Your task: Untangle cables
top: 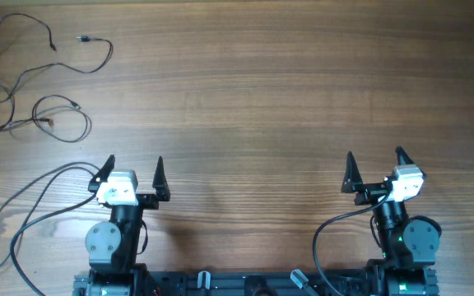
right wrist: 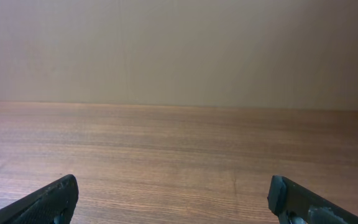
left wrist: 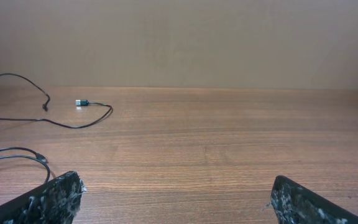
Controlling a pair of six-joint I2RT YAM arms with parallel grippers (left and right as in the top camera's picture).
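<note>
Lying loose on the wooden table (top: 262,90), the cables (top: 38,121) form several open loops and thin black strands, ahead of the left gripper (top: 134,160) and off to its left, well apart from it. One small plug (left wrist: 81,102) with a pale tip rests at the end of a curved strand, seen in the left wrist view beyond that gripper's left finger (left wrist: 58,196). The left gripper hovers with its fingers spread wide, holding nothing. The right gripper (top: 375,154), far to the right of the left gripper and level with it, likewise has its fingers (right wrist: 48,199) wide apart and empty, with only bare wood between them.
</note>
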